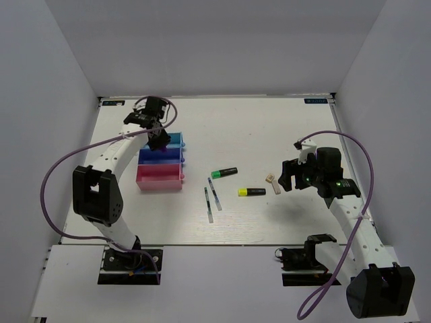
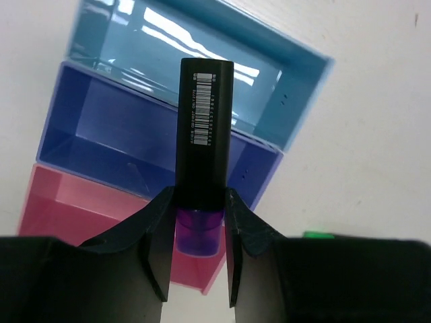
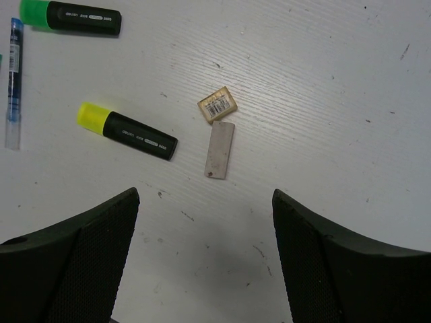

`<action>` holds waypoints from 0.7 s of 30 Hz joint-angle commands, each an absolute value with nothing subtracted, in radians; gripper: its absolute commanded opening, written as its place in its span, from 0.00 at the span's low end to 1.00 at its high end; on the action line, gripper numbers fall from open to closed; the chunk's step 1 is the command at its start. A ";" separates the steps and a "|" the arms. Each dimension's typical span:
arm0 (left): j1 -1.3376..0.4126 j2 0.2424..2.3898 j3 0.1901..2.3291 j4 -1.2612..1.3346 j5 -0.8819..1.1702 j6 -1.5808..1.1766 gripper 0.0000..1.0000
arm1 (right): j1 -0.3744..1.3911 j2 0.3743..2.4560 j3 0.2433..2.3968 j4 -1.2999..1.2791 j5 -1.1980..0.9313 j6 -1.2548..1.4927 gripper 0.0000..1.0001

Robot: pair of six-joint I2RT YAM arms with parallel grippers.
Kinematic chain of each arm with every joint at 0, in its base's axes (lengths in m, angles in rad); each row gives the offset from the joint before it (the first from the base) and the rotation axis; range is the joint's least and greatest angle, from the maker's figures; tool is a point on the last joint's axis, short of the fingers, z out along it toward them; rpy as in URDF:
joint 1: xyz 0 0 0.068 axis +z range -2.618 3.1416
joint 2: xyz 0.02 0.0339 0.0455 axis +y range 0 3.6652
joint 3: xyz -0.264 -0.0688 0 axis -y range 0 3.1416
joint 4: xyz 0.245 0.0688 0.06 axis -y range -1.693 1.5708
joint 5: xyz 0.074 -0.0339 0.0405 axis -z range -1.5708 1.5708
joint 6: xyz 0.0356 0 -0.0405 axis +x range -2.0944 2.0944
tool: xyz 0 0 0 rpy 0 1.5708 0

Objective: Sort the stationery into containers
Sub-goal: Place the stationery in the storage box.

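1. The purple highlighter (image 2: 205, 128) is clamped at its purple end between the fingers of the left gripper (image 2: 199, 225). Its black body projects forward over the trays. Judgement: gripping one end leaves the body free to be lowered lengthways into a tray.
2. The highlighter hangs above the row of trays, across the dark blue tray (image 2: 74, 121) and reaching toward the light blue tray (image 2: 300, 74). The pink tray (image 2: 54, 202) lies nearest the wrist. You cannot tell from these views which tray it is meant for; it touches none of them.
3. The three trays stand side by side, walls touching. This keeps every drop-off within the left arm's reach.
4. The right gripper (image 3: 205, 195) hovers over the table with its jaws spread wide and nothing between them. The cream piece (image 3: 217, 106) and a flat grey strip (image 3: 219, 149) lie just ahead of it. Judgement: it is set up for that pick.
5. Unsorted on the table are the yellow highlighter (image 3: 131, 132), the green highlighter (image 3: 74, 18), the blue pen (image 3: 13, 81) and a second thin pen (image 1: 209, 205).
6. Risk: the cream piece is low and flat, so the fingers may skid off it.
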State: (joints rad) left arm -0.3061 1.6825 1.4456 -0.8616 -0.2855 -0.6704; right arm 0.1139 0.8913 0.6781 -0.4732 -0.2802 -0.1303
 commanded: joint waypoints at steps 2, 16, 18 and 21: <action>-0.267 1.612 1.443 -0.813 -0.224 -0.940 0.00 | 0.120 0.893 0.701 -0.465 -0.295 -0.126 0.82; -0.252 1.647 1.325 -0.585 -0.277 -1.522 0.00 | 0.118 0.881 0.701 -0.468 -0.298 -0.123 0.82; -0.268 1.654 1.331 -0.581 -0.336 -1.542 0.00 | 0.120 0.881 0.701 -0.466 -0.295 -0.123 0.82; -0.276 1.675 1.358 -0.571 -0.366 -1.569 0.00 | 0.118 0.882 0.701 -0.471 -0.298 -0.124 0.82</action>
